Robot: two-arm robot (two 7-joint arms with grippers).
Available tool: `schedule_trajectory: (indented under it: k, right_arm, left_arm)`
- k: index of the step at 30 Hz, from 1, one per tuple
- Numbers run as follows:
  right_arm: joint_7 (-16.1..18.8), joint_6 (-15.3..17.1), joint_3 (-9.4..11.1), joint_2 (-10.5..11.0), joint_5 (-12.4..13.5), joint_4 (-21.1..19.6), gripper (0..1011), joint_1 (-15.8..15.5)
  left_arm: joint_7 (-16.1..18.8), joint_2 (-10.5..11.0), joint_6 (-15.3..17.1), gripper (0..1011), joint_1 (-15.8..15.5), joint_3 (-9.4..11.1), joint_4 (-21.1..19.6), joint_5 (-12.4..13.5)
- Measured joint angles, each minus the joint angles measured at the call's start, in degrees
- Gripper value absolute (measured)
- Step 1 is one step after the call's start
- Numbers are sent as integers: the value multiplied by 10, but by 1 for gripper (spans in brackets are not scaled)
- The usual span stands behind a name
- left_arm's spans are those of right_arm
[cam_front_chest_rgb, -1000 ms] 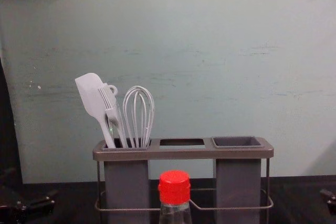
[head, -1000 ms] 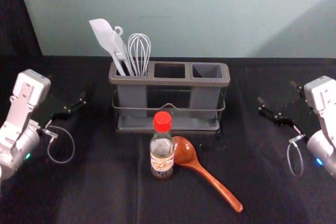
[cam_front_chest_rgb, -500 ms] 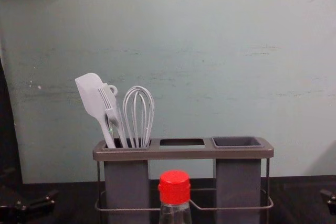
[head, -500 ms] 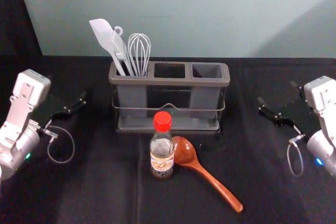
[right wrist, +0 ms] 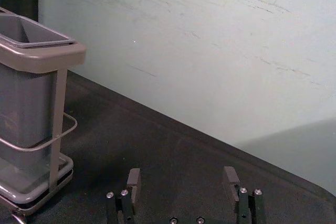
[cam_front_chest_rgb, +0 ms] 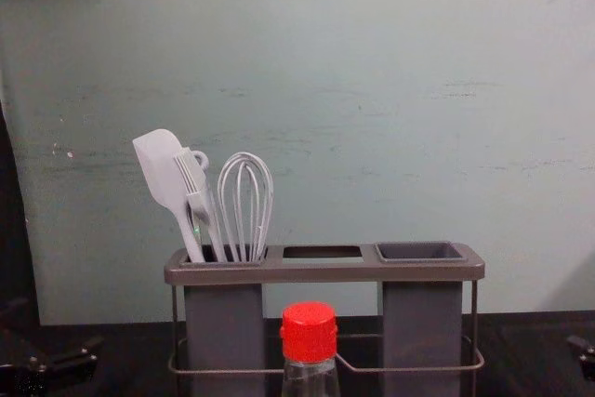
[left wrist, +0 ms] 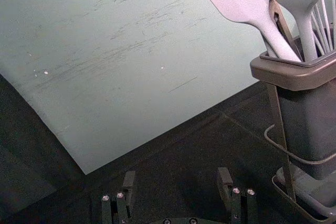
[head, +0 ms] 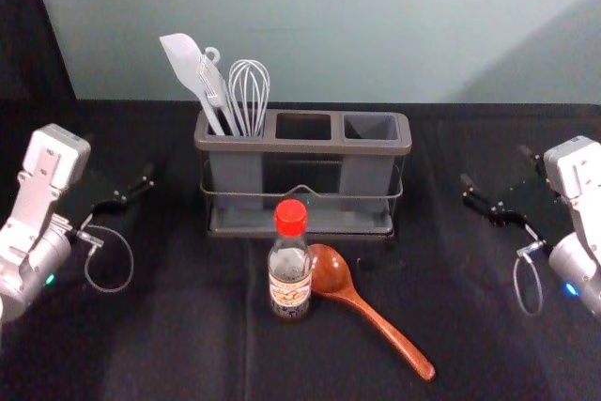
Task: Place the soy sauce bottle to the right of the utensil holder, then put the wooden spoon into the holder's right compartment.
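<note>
Right gripper (right wrist: 182,176), at right edge of head view, is spread wide with nothing held; left gripper (left wrist: 177,176), at left edge, is likewise spread, parked. Nearest, lower centre-right: wooden spoon (head: 385,326), bowl right beside the bottle. Soy sauce bottle (head: 289,281) is upright, low centre. Bottle pick seems next. Spoon should be cleared on approach, body gripped below the red cap (head: 290,218), lifted straight before any sideways move. Beyond, utensil holder (head: 300,146): bottle should be set down upright off its right end, right compartment (head: 371,126) left reachable.
</note>
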Motion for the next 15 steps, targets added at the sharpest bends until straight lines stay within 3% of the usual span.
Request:
schedule_trajectory:
  k: [9,15]
  right_arm:
    - [0,1,1,-1,-1,0,1002,0]
    - [-9,11,14,-1,-6,-35,1000,-27]
  left_arm:
    - [0,0,0,1000,0,0,0,0]
    - [0,0,0,1000,0,0,0,0]
